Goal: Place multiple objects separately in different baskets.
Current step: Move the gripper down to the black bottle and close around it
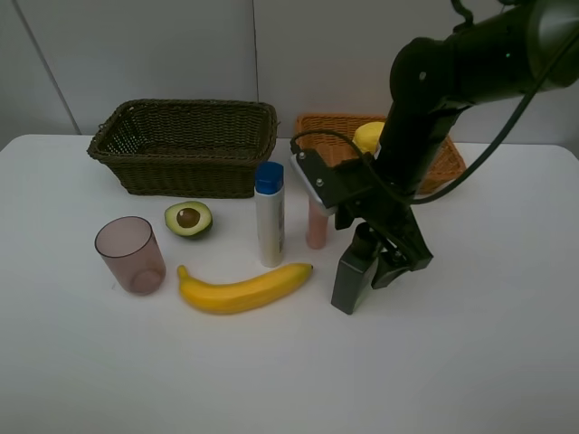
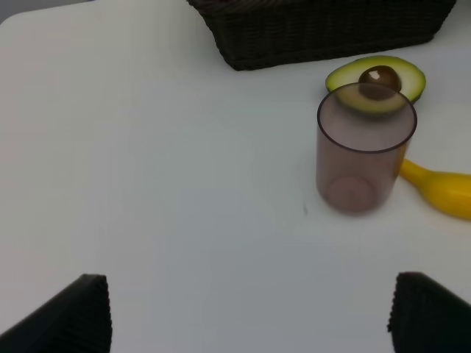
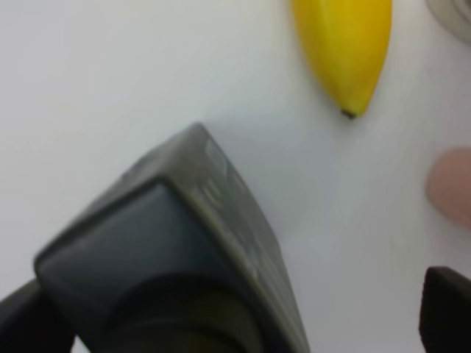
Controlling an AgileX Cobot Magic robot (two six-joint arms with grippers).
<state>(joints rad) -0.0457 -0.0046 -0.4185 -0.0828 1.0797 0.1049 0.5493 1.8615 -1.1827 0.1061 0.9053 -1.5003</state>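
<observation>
Straddling the dark green pump bottle [image 1: 351,276], right gripper [image 3: 235,320] jaws spread, not pinching; bottle stands btwn them; left gripper [image 2: 246,316] spread, well apart.

banana [image 1: 244,289] lies before cup [image 1: 130,255], avocado [image 1: 188,219] and capped bottle [image 1: 270,221]; lemon [image 1: 368,136] in right basket [image 1: 441,167], behind

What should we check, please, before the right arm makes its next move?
1. Right gripper open: ok.
2. Dark green pump bottle standing between its fingers: ok.
3. Banana clear of the bottle: ok.
4. Room left in the orange-tan basket: cannot tell, mostly hidden.
5. Left gripper open and empty: ok.
</observation>
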